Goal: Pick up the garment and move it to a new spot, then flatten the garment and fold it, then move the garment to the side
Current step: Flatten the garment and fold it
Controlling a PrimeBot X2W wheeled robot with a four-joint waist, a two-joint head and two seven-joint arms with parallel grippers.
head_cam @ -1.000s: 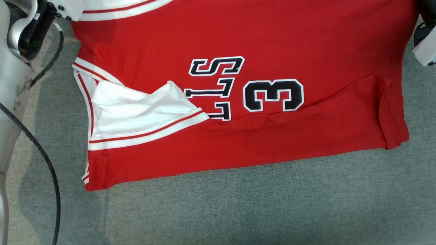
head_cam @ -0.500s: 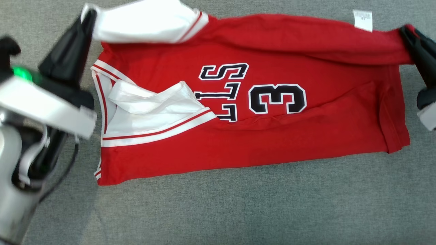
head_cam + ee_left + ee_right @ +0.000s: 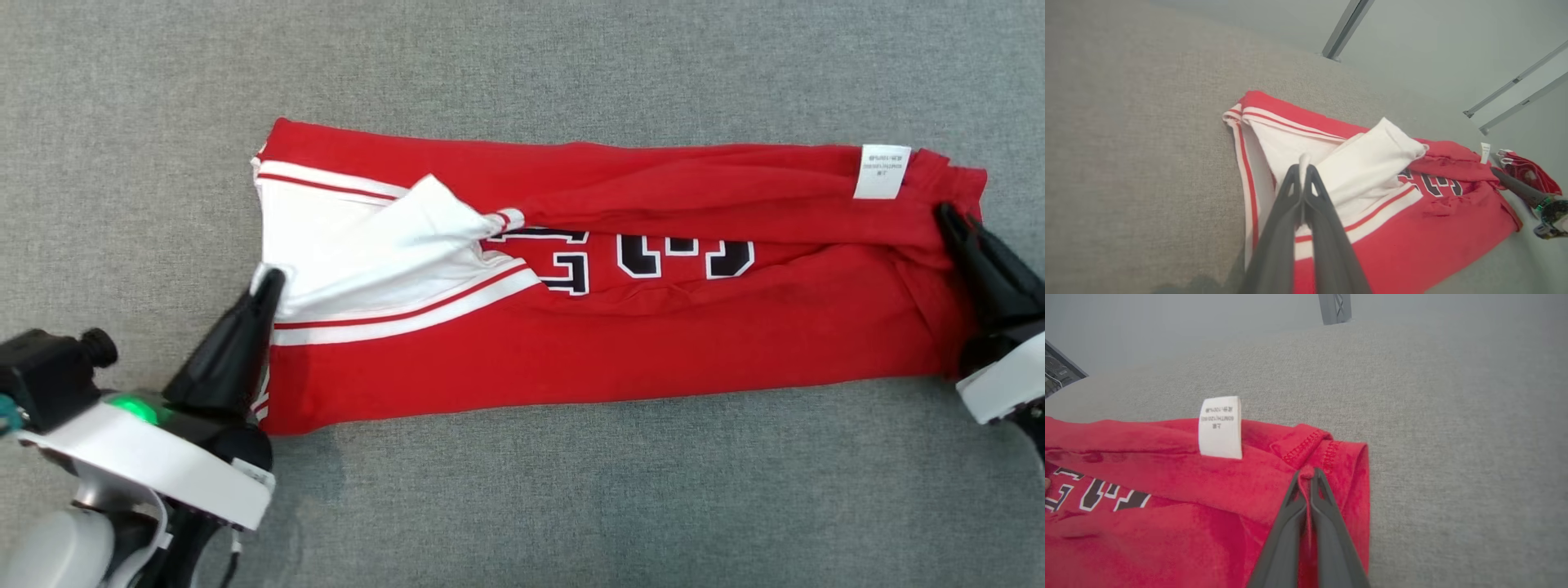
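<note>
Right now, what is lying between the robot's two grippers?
The red jersey, folded lengthwise on the grey surface. In the head view the left gripper pinches its white end and the right gripper its red end.

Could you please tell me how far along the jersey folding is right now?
Done so far: the jersey lies in a long strip on the grey surface, its far edge folded over the lettering. In hand: left tool shut on the white end, right tool shut on the red hem. Left: release, fold further, move it aside.
</note>
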